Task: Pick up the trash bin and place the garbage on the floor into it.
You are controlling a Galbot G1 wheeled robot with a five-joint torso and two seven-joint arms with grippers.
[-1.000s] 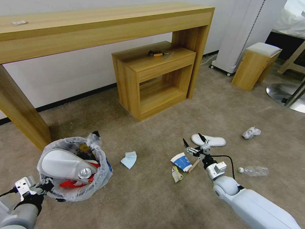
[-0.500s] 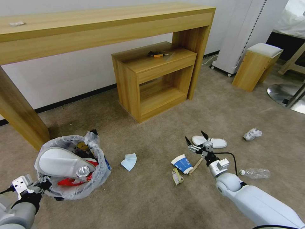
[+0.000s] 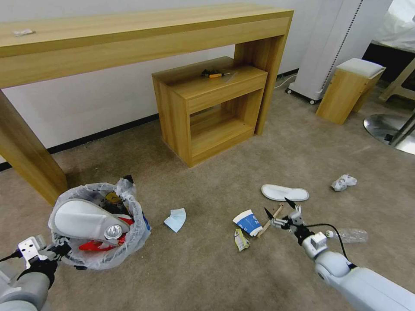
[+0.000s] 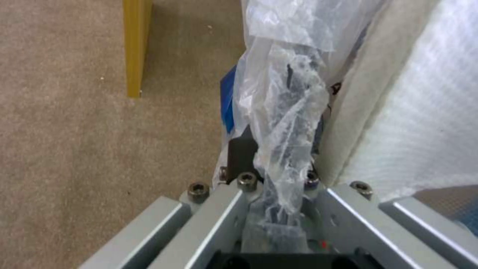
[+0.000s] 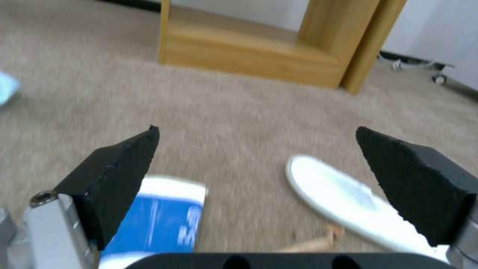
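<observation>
Trash bin (image 3: 101, 255) wall hidden by bag; left claw (image 3: 65, 250) tips unseen.

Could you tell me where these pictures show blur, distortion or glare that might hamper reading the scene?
Head view: wide-angle bending curves the long wooden table, and the round metal base glares. Right wrist view: the blue-and-white paper cup and flat white slipper are smeared, while the open right gripper stays crisp. Left wrist view: the crinkly translucent bag is soft up close.

The right arm's smooth pale blue-white shell ends in a silver-grey metal wrist block, looped by a thin black cable. Its right hand (image 3: 280, 208) carries wedge-shaped black fingers (image 5: 117, 175). The left hand (image 4: 269, 209) shows grey metal plates fastened with hex-socket screws.
</observation>
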